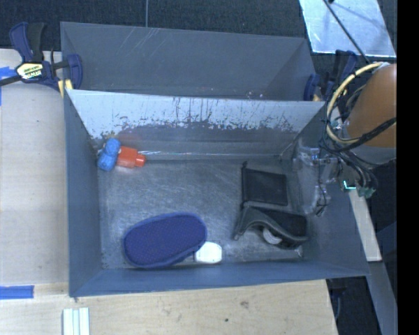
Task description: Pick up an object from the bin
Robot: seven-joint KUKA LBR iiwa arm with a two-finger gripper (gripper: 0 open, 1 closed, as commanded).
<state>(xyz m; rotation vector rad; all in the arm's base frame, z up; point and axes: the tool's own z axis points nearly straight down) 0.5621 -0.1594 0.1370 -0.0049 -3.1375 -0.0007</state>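
Hand [318,185] just beside black object [267,187]

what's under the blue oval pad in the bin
Against the lower right edge of the blue oval pad sits a small white lump; anything beneath the pad is covered.

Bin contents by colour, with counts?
Blue: 2, oval pad, small knob
Orange: 1, stub touching the knob
White: 1, lump
Black: 2, flat square, curved piece
Total: 6
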